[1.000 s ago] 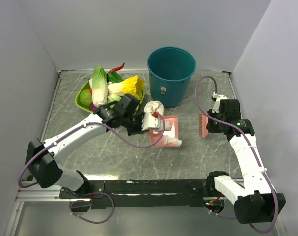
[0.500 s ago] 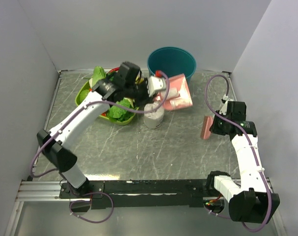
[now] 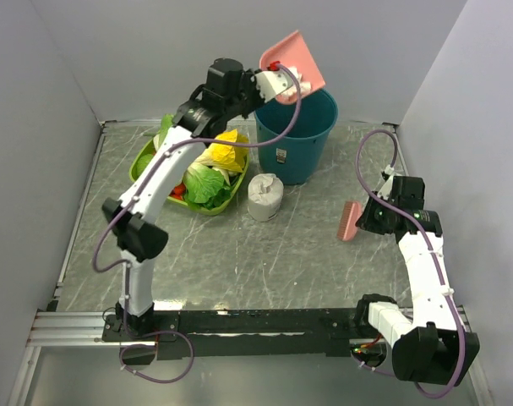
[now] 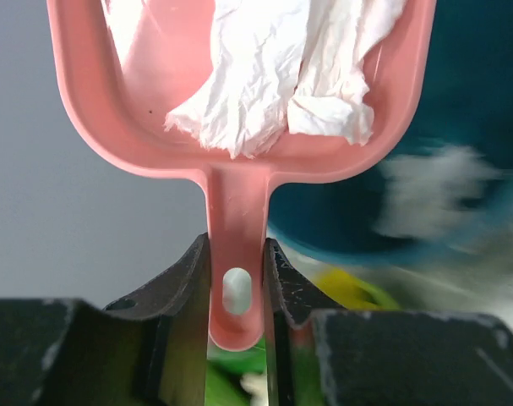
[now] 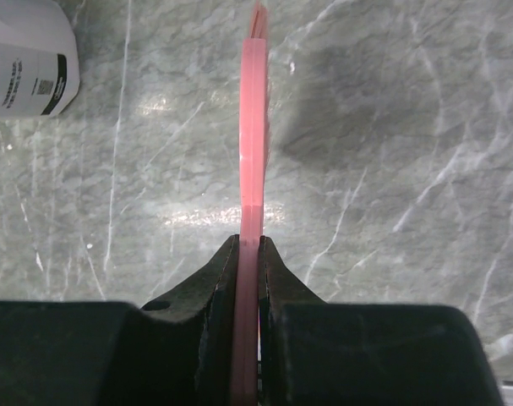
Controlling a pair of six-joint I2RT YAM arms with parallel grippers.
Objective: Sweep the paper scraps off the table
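Top external view showed the left arm stretched high over the far side of the table (image 3: pixel 264 262), its left gripper (image 3: pixel 271 82) clamped on the handle of a pink dustpan (image 3: pixel 297 57) that hung tilted in the air above the rim of the teal bucket (image 3: pixel 294 139). From the left wrist view, the left gripper (image 4: pixel 237 271) had both fingers (image 4: pixel 182 279) pressed tight against the narrow handle of the dustpan (image 4: pixel 155 110). The paper scraps (image 4: pixel 269 72) lay as crumpled white wads inside the pan, bunched toward its handle end, with the bucket (image 4: pixel 480 93) blurred behind it to the right. No scraps could be made out on the grey marbled surface in the overhead picture. On the right side, the right gripper (image 3: pixel 368 218) held a pink brush (image 3: pixel 350 222) low over the table, well apart from the bucket. The right wrist view showed the right gripper (image 5: pixel 249 247) closed snugly on the thin edge of the brush (image 5: pixel 253 127), with bare table (image 5: pixel 391 127) beneath. A white tissue roll (image 3: pixel 264 196) stood upright just in front of the bucket, and a green tray (image 3: pixel 144 162) of vegetables (image 3: pixel 210 173) sat to the left of both.
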